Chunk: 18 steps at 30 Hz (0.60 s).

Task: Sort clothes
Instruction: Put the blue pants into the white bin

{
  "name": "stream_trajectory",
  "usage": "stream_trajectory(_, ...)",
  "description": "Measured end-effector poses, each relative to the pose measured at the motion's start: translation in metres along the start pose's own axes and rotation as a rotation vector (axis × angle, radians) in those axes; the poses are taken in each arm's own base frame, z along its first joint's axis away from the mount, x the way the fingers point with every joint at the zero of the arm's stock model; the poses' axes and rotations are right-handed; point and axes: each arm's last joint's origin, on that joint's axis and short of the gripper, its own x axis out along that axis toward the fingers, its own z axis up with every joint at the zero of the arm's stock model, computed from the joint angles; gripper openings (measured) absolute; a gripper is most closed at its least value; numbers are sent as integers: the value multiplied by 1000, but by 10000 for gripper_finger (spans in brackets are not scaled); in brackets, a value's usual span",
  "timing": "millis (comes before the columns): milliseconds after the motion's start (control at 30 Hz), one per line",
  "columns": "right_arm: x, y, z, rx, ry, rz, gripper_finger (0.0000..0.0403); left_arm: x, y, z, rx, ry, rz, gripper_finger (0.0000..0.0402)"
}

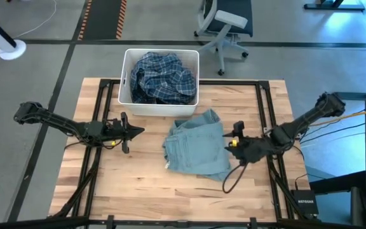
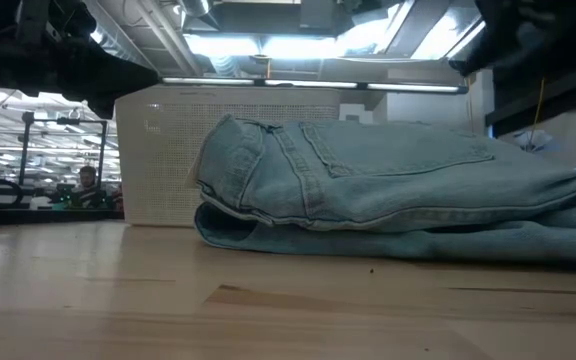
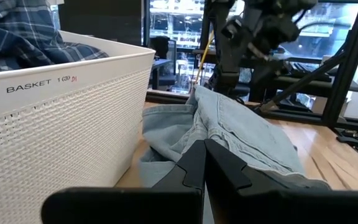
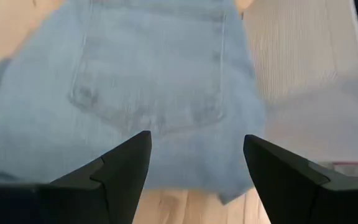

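A light blue denim piece [image 1: 197, 148] lies folded flat on the wooden table's middle [image 2: 388, 190]. The navy-white plaid shirt [image 1: 162, 77] lies bunched inside the white bin [image 1: 127, 79]. My right gripper [image 1: 229, 145] hovers open over the denim's right edge, tilted downward. In the right wrist view, its gripper [image 4: 197, 140] has the denim's pocket area [image 4: 148, 74] beneath the two spread fingers. My left gripper [image 1: 140, 131] waits shut and level, left of the denim and in front of the bin. In the left wrist view, its gripper [image 3: 202, 149] points toward the denim [image 3: 229, 127].
The bin [image 3: 55, 118] stands at the table's far middle, close behind the denim [image 2: 198, 150]. Black frame rails [image 1: 262, 108] run along the table's sides. Bare wood [image 1: 170, 191] lies at the near side. An office chair [image 1: 224, 25] stands beyond the table.
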Motion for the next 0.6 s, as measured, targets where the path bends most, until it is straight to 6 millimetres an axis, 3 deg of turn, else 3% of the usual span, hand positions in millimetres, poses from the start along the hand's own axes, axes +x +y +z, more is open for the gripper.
stream_trajectory(400,18,33,-51,-42,89,-49,275,0,0,1,23,-8,10,0)
stream_trajectory(600,32,39,-72,-67,100,-272,275,0,0,1,-28,-8,12,0)
